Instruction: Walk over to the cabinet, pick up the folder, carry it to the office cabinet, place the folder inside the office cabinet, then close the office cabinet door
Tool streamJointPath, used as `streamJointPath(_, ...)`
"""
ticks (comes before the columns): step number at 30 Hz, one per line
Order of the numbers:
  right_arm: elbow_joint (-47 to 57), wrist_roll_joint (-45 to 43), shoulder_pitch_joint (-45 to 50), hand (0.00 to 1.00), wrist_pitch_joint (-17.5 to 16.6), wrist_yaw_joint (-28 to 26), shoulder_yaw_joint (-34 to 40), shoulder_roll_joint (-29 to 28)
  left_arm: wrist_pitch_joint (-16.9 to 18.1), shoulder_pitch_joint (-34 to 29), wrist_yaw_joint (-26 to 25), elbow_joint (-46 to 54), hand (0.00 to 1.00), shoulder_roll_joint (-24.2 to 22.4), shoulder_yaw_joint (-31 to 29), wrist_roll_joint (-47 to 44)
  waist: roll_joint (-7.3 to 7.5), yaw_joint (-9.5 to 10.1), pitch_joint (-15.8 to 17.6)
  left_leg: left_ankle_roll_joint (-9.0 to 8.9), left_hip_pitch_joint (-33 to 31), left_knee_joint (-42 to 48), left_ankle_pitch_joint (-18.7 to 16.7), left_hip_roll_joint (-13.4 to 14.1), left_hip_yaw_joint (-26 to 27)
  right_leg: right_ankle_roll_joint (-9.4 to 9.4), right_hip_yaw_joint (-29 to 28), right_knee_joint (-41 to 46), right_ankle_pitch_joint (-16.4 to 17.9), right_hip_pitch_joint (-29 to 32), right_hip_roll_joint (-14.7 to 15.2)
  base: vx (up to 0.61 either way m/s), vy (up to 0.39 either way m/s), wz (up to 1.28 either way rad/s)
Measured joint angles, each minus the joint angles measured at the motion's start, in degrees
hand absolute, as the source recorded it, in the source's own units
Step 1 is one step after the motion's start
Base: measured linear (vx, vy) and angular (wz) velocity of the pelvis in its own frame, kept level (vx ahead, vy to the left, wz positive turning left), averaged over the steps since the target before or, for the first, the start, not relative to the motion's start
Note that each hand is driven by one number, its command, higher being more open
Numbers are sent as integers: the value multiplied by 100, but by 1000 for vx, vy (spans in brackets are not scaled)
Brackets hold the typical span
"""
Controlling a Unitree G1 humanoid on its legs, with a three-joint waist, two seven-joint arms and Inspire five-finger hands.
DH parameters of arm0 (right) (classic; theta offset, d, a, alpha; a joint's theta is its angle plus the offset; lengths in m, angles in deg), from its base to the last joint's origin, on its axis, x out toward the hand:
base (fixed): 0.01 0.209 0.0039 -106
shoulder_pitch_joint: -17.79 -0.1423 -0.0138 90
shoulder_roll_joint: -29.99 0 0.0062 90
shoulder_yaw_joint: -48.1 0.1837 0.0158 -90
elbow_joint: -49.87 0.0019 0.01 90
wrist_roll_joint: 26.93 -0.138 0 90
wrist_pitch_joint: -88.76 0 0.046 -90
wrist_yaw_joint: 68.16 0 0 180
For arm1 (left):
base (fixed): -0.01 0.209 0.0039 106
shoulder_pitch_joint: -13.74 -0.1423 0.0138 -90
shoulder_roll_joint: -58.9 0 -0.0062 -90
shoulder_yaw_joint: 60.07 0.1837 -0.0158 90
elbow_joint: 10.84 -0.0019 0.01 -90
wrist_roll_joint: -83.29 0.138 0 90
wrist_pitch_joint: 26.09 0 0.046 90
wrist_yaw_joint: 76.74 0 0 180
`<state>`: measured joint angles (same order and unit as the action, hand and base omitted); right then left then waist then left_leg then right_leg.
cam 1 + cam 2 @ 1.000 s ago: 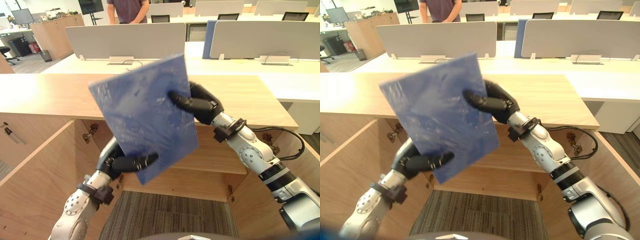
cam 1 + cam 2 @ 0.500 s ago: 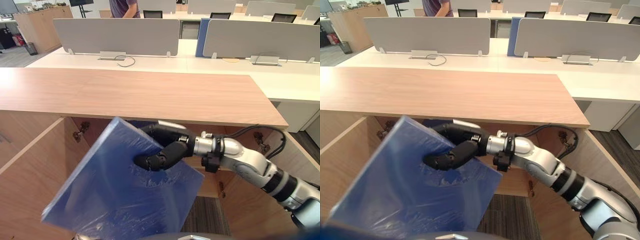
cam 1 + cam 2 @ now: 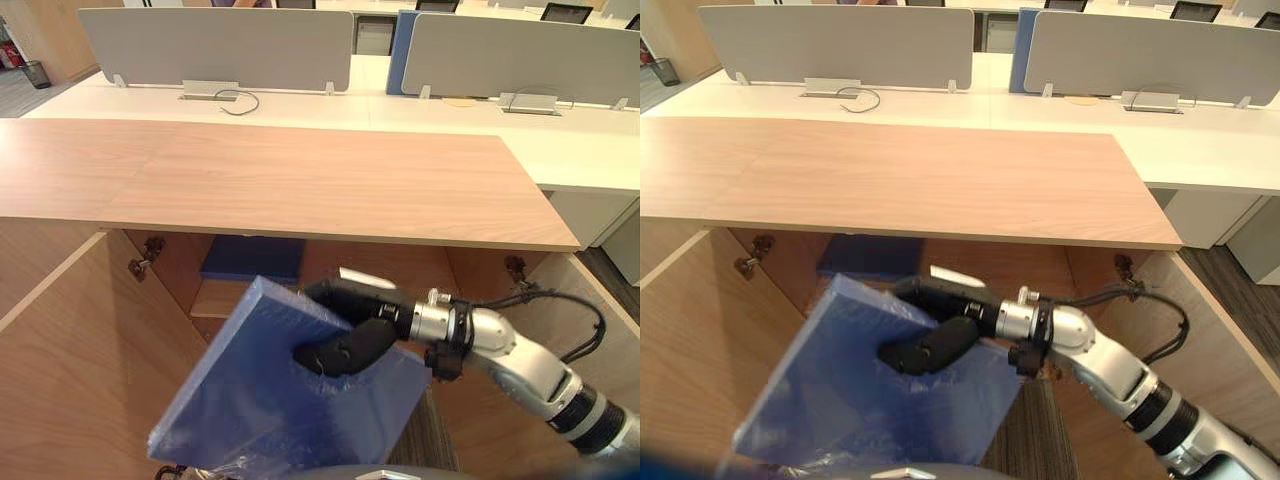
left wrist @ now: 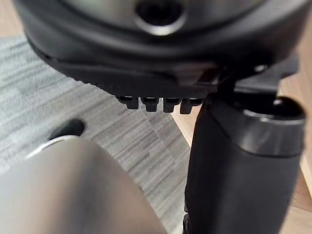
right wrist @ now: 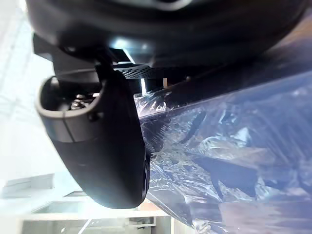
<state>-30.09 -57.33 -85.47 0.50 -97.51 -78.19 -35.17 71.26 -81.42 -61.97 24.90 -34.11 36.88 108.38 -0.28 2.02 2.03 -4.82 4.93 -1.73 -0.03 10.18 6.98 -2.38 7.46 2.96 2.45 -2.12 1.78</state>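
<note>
My right arm (image 3: 508, 347) is showing silver-grey shells broken by black bands, with a dark collar (image 3: 447, 335) ringing the wrist. My right hand (image 3: 352, 342) is gleaming glossy black, and my left hand (image 4: 146, 53) is showing the same dark, rounded casing.

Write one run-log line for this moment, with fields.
step: place folder | right hand: gripping folder | folder: tilted, in front of open office cabinet | doors: open

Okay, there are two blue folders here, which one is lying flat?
The darker folder on the shelf inside the cabinet, lying flat under its top. The other, plastic-wrapped folder is tilted, pinched in the right hand before the opening.
</note>
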Motion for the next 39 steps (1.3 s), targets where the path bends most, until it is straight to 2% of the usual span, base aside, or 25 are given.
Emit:
streamJointPath(2, -760, 411, 65, 0, -3, 130, -29, -314, -15, -6, -204, -6, 100, -70, -143, 195, -23, 5, 34, -1, 4, 4, -1, -4, -9, -2, 11, 35, 18, 4, 10, -21, 11, 4)
streamJointPath(4, -1655, 1234, 64, 0, 0, 518, -32, -706, -117, -22, -384, -9, 100, -186, -353, 236, -89, 26, 115, -3, 0, 12, -1, -15, -29, -11, 28, 78, 32, 13, 27, -41, 18, 4)
streamJointPath(8, -2506, 1431, 67, 0, 40, 899, 57, -1146, -174, -61, -511, 4, 100, -334, -569, 231, -207, 38, 214, -9, -21, 5, 1, -33, -128, -24, 133, 148, 93, 18, 56, -10, 7, 12)
streamJointPath(10, -3081, 963, 65, 0, 47, 1027, 433, -1673, -176, -65, -567, 20, 100, -381, -576, 209, -270, 40, 255, -12, -45, -3, 3, -29, -178, -21, 186, 172, 133, 24, 56, 17, -2, 12)
streamJointPath(13, -3863, 288, -27, 0, 43, 1519, 1093, -2410, -190, -70, -598, 75, 100, -437, -576, 161, -349, 70, 294, -20, -121, -7, 8, -36, -219, -25, 213, 181, 147, 80, 65, 26, 7, 8)
streamJointPath(15, -4433, 48, -305, 0, 53, 1819, 1249, -2595, -258, -81, -616, 131, 100, -440, -579, 123, -380, 83, 314, -24, -153, -5, 14, -48, -225, -26, 221, 185, 146, 107, 77, 13, 10, 3)
streamJointPath(18, -5373, -1040, -649, 0, 52, 2413, 1926, -2997, -338, -153, -702, 250, 100, -462, -564, -18, -405, 123, 340, -34, -180, -7, 21, -54, -271, -28, 268, 183, 148, 104, 86, 17, 15, 7)
streamJointPath(20, -5759, -2139, -933, 0, 50, 2811, 2567, -3217, -436, -253, -706, 488, 100, -497, -550, -89, -476, 129, 404, -60, -200, -10, 44, -62, -285, -28, 286, 183, 146, 109, 96, -18, 14, 5)
streamJointPath(22, -5762, -2876, -1086, 0, -27, 2939, 2982, -3284, -452, -433, -723, 807, 100, -504, -496, -163, -525, 149, 444, -81, -227, -38, 92, -66, -303, -29, 304, 184, 140, 134, 98, -35, 6, 7)
streamJointPath(24, -5755, -3537, -1256, 0, -260, 2978, 3467, -3402, -502, -624, -759, 1156, 100, -499, -399, -273, -564, 190, 465, -83, -284, -126, 199, -71, -323, -21, 337, 185, 117, 214, 98, -45, -1, 10)
streamJointPath(28, -5689, -4729, -1788, 0, -1120, 3073, 4548, -3595, -493, -867, -835, 1669, 100, -515, -270, -318, -666, 352, 631, -55, -428, -271, 410, -95, -458, -4, 459, 202, 53, 355, 118, -68, 1, 15)
streamJointPath(32, -5086, -5070, -2106, 0, -1622, 3288, 4970, -3577, -454, -942, -910, 2170, 100, -517, -267, -322, -686, 432, 975, -44, -905, 183, 422, -238, -455, -34, 470, 722, 204, 812, 379, -140, 58, 11)
streamJointPath(33, -4867, -5072, -2312, 0, -1709, 3381, 5135, -3515, -447, -943, -939, 2466, 100, -513, -267, -330, -692, 439, 1185, 62, -1259, 605, 342, -341, -448, -51, 454, 1208, 360, 1177, 548, -201, 47, 12)
streamJointPath(35, -4791, -5064, -2568, 0, -1695, 3529, 5242, -3343, -441, -947, -943, 2721, 100, -514, -261, -475, -757, 486, 1321, 135, -1707, 1171, 60, -363, -438, -45, 422, 1813, 564, 1634, 676, -169, 30, 7)
streamJointPath(39, -4449, -5040, -3058, 0, -1599, 3762, 5309, -3113, -460, -988, -939, 3216, 100, -513, -309, -863, -798, 570, 1612, 140, -2611, 2416, -470, -389, -431, -36, 254, 2907, 928, 2524, 858, -164, 1, -6)
